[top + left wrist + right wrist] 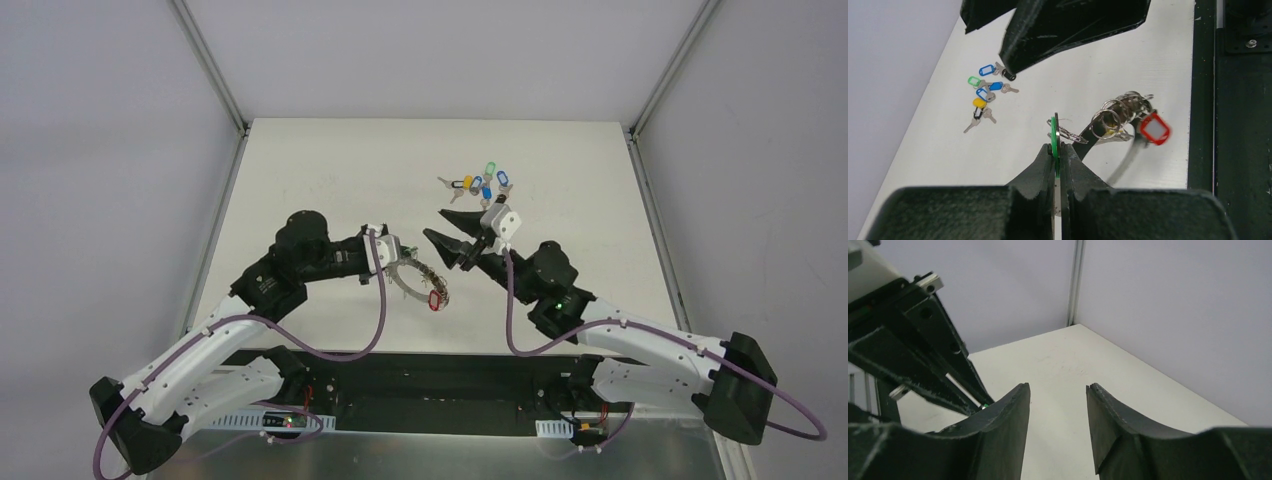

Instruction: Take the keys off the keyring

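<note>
The keyring point(1130, 152) is held over the table point(300, 180), its left end pinched between the fingers of the left gripper point(1057, 150). A key point(1154, 128) is hung at the keyring's right, near end. The right gripper point(434, 223) is set just behind and right of the keyring, apart from it. Loose keys point(480, 185) are laid on the table farther behind the keyring, to its right.

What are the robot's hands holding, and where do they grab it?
The left gripper pinches the keyring by a thin green piece at its edge; the red-tagged key dangles on the far side. The right gripper is open and holds nothing.
</note>
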